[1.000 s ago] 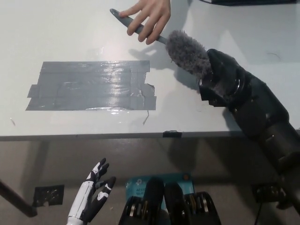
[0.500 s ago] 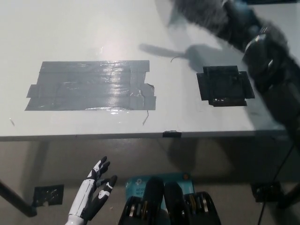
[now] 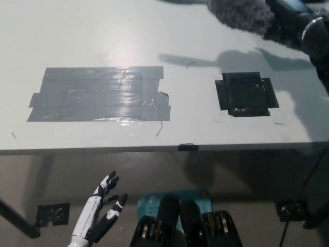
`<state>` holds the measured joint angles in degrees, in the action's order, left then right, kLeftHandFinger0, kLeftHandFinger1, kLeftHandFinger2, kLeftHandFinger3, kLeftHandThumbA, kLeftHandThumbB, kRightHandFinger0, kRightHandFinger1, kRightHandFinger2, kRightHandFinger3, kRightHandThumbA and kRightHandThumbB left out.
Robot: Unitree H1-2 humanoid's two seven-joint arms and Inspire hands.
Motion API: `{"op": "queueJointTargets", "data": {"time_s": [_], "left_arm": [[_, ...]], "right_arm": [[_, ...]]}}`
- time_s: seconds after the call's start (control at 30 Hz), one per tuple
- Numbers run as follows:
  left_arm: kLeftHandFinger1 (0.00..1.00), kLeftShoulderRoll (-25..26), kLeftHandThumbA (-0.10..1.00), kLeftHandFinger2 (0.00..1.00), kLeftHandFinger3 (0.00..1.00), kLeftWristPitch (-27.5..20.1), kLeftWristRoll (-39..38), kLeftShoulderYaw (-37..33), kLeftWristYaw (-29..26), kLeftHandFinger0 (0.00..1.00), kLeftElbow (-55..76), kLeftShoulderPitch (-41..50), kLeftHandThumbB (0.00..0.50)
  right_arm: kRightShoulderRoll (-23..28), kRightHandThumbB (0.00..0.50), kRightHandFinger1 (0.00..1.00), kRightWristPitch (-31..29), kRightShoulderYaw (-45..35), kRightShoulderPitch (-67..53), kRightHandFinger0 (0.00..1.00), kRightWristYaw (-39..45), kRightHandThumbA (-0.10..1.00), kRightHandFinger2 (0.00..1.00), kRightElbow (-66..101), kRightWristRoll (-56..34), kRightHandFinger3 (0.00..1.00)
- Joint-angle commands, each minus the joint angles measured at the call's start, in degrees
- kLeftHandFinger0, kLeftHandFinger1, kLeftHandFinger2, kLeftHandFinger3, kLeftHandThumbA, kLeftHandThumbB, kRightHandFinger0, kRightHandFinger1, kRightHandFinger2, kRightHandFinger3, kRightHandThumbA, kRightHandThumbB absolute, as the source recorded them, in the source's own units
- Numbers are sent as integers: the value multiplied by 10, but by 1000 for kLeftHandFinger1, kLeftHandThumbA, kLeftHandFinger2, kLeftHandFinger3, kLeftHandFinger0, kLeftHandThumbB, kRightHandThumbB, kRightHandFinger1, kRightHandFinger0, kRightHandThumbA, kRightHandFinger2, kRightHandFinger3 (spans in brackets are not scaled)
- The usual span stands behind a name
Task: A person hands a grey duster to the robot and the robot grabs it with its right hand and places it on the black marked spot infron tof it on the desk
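White desk below me: my right hand, closed on the grey duster, hangs at the far right; the black marked spot lies just nearer. Left hand rests open, low left.

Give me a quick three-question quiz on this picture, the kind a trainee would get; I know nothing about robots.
1. True or false: the grey duster lies on the black marked spot.
2. Where is the white left hand? A) on the grey tape patch B) below the desk edge, at lower left C) holding the duster
3. Fill in: the duster is up at the picture's top edge, held by the black ____ hand.

Key
1. False: the spot is bare; only a shadow falls near it.
2. B, resting with fingers apart.
3. right
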<state>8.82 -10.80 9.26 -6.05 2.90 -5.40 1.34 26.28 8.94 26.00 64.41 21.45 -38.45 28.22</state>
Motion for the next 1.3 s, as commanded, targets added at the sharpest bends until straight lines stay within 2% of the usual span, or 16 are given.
{"op": "queueJointTargets", "data": {"time_s": [0.0, 0.07, 0.13, 0.2, 0.23, 0.27, 0.3, 0.4, 0.43, 0.63, 0.73, 0.8, 0.9, 1.0, 1.07, 1.27], "left_arm": [[1000, 9, 767, 1000, 1000, -8, 5, -1, 7, 908, 19, -6, 115], [1000, 9, 766, 1000, 1000, -6, 4, -1, 8, 913, 18, -6, 114], [1000, 9, 771, 1000, 1000, -3, 7, -2, 8, 915, 20, -5, 122], [1000, 8, 773, 1000, 1000, -5, 9, -2, 8, 912, 17, -7, 122], [1000, 9, 773, 1000, 1000, -8, 9, -2, 9, 910, 15, -10, 121], [1000, 8, 773, 1000, 1000, -8, 9, -2, 9, 910, 15, -11, 121], [1000, 9, 771, 1000, 1000, -7, 10, -2, 10, 908, 15, -13, 116], [1000, 9, 756, 1000, 1000, -7, 9, 0, 11, 911, 16, -17, 108], [1000, 9, 753, 1000, 1000, -6, 8, 0, 12, 911, 16, -17, 108], [1000, 10, 774, 1000, 1000, -8, 8, 1, 12, 904, 15, -20, 129], [1000, 10, 764, 1000, 1000, -4, -1, 2, 18, 922, 18, -21, 130], [1000, 10, 760, 1000, 1000, -1, 0, 2, 18, 930, 17, -23, 127], [1000, 11, 760, 1000, 1000, -4, 5, 3, 17, 929, 17, -24, 120], [1000, 11, 752, 1000, 1000, -6, 6, 3, 16, 920, 16, -24, 112], [1000, 11, 762, 997, 1000, -4, 11, 2, 14, 915, 16, -25, 117], [1000, 9, 756, 991, 1000, -5, 9, 2, 15, 905, 13, -36, 125]], "right_arm": [[22, 205, 752, -8, 19, 26, 200, 108, -100, 1000, 3, -7, 928], [25, 208, 794, -10, 32, 23, 276, 124, -100, 1000, -1, -1, 998], [27, 217, 817, -9, 35, 20, 317, 130, -100, 1000, -3, -2, 998], [30, 230, 812, -3, 32, 16, 402, 132, -100, 1000, 3, -3, 900], [32, 253, 907, 8, 28, 17, 519, 137, 19, 1000, 10, -3, 983], [32, 261, 925, 19, 27, 21, 633, 145, 131, 1000, 12, -3, 916], [38, 340, 1000, 39, 18, 34, 903, 177, 373, 1000, 21, -19, 1000], [45, 411, 1000, 62, 11, 50, 967, 210, 516, 1000, 32, -24, 1000], [46, 396, 1000, 68, 6, 53, 1000, 215, 523, 1000, 34, -28, 1000], [47, 414, 1000, 65, -38, 51, 1000, 181, 557, 1000, 49, -37, 1000], [51, 500, 1000, 10, -45, 43, 1000, 136, 685, 1000, 57, -18, 1000], [50, 500, 1000, 20, -53, 46, 1000, 147, 741, 1000, 58, -23, 1000], [41, 500, 1000, 49, -81, 46, 1000, 164, 719, 1000, 68, -55, 1000], [47, 500, 1000, 28, -90, 44, 1000, 164, 915, 1000, 90, -56, 1000], [44, 500, 1000, 41, -114, 42, 1000, 165, 952, 1000, 112, -76, 1000], [39, 500, 1000, 79, -188, 51, 1000, 164, 942, 1000, 169, -134, 1000]]}}
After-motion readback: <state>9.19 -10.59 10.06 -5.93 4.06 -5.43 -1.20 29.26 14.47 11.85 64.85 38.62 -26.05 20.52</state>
